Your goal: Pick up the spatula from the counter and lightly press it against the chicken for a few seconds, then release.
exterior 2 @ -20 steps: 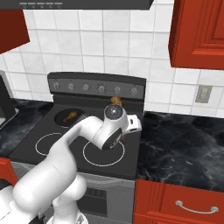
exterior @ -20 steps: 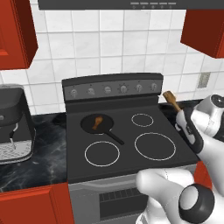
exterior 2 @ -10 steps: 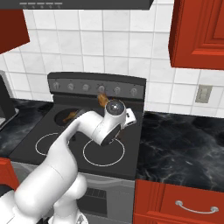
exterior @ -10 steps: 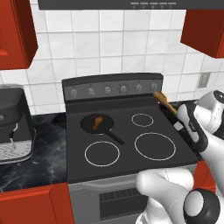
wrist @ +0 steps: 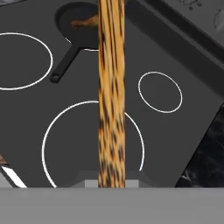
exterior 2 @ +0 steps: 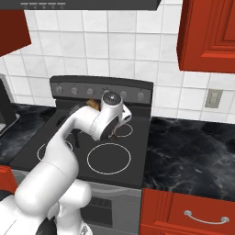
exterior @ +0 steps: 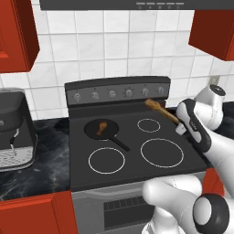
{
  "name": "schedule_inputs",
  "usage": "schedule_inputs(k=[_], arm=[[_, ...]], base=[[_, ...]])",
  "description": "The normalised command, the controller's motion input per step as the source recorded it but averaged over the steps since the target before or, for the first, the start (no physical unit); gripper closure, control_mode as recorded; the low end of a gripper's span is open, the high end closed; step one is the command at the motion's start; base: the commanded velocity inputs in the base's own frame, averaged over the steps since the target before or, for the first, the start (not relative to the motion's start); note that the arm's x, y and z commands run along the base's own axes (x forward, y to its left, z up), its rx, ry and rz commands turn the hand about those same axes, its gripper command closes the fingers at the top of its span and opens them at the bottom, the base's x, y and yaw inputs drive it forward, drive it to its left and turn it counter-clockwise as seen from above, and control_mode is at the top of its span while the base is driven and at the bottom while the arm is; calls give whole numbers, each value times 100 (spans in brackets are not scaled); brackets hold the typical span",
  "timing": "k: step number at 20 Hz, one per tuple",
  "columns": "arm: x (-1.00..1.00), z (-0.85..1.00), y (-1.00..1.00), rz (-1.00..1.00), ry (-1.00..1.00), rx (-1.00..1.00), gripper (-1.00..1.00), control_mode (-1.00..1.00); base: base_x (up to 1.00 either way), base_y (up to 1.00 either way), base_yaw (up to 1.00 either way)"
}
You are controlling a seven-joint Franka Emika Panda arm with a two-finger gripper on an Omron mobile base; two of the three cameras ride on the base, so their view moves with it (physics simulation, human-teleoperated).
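Gripping the long, mottled brown wooden spatula (exterior: 161, 110) by one end, the dark two-finger gripper (exterior: 179, 124) is clamped on it above the black stovetop's (exterior: 132, 171) right side. It looks stiff and light, and should press the brown chicken piece (exterior: 101, 127) in the black frying pan (exterior: 119, 144) without bending.

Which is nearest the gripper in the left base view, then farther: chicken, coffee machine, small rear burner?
1. Small rear burner, just left of the gripper holding the spatula.
2. Chicken, in the frying pan, stove's left rear.
3. Coffee machine, far left counter.
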Motion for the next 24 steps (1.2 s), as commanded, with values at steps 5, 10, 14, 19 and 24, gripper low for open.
schedule_inputs(k=[5,10,14,19,24], arm=[[1,5,42,10,5,-12,100,-100],[3,13,17,11,7,-4,100,-100],[9,1,23,14,5,-3,100,-100],[0,2,25,13,0,-7,100,-100],[0,0,29,11,0,-8,100,-100]], base=[[0,0,0],[0,0,0],[0,0,0],[0,0,0],[0,0,0]])
